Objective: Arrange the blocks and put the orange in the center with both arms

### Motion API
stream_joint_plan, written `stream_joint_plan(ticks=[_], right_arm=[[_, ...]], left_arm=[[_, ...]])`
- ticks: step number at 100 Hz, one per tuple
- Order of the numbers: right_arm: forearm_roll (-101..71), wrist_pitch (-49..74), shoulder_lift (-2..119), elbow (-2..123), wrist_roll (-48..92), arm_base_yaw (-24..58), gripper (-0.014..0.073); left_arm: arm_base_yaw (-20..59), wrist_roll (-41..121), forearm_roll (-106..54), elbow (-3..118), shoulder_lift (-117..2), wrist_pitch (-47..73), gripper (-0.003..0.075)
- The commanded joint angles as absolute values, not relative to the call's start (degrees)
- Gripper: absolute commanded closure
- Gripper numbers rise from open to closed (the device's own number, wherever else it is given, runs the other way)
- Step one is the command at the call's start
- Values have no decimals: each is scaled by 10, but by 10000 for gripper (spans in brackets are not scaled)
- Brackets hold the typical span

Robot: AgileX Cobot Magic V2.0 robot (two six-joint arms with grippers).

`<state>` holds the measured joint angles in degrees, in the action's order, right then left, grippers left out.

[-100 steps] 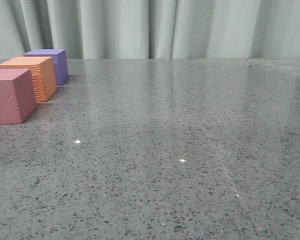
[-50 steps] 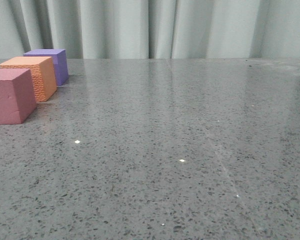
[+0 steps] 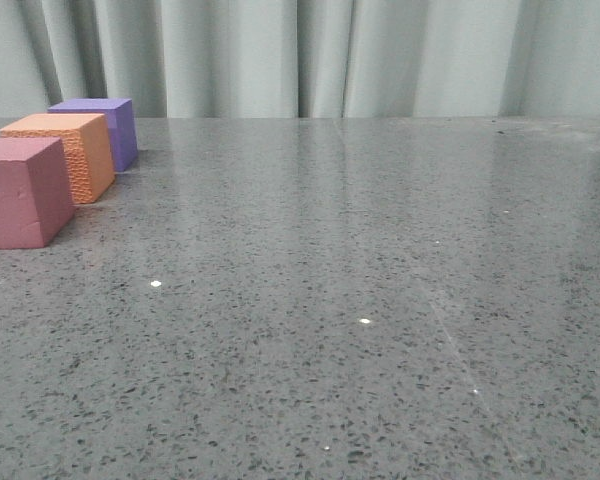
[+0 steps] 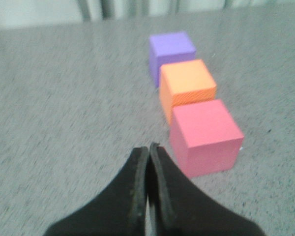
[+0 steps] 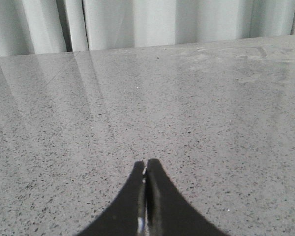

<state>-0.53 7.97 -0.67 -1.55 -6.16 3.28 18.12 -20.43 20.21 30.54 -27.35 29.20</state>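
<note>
You are looking at a grey speckled table (image 3: 380, 300) filling most of the front view, with a pale pleated curtain (image 3: 310, 55) hanging behind its far edge; the tabletop is showing small bright glints and a faint diagonal scratch toward your right.

Three foam cubes are sitting in a row on the far left of the table, running front to back; the pink-red cube (image 3: 20, 190) is sitting nearest you, the orange cube (image 3: 65, 150) is sitting in the middle of the row, and the purple cube (image 3: 105, 125) is sitting farthest back; you are seeing the same order in the left wrist view, pink-red (image 4: 204, 135), orange (image 4: 187, 83), purple (image 4: 171, 48); the cubes are standing close together, but whether their faces are touching you cannot tell; the orange one is showing a pebbled side.

Your left gripper (image 4: 148, 150) is hanging well above the table, short of the pink-red cube, not touching it; its two black fingers are pressing together with no gap worth noting, and nothing is sitting between them.

Your right gripper (image 5: 146, 167) is hanging over bare table well apart from the cubes; its fingers are likewise meeting at the tips, holding nothing.
</note>
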Motion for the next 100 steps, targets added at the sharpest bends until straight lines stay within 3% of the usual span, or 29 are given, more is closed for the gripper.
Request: stream_joint_plan(ticks=[1, 20, 51, 100], right_arm=[[-6, 31, -20, -8, -58, 29, 661], [-6, 32, -20, -8, -58, 29, 661], [-6, 32, -20, -8, -58, 29, 661], [-6, 32, -20, -8, -58, 29, 661]], left_arm=[[160, -137, 162, 265, -252, 152, 739], [117, -104, 152, 129, -173, 33, 739], [50, -104, 106, -6, 23, 21, 739], [34, -104, 104, -29, 22, 20, 739]])
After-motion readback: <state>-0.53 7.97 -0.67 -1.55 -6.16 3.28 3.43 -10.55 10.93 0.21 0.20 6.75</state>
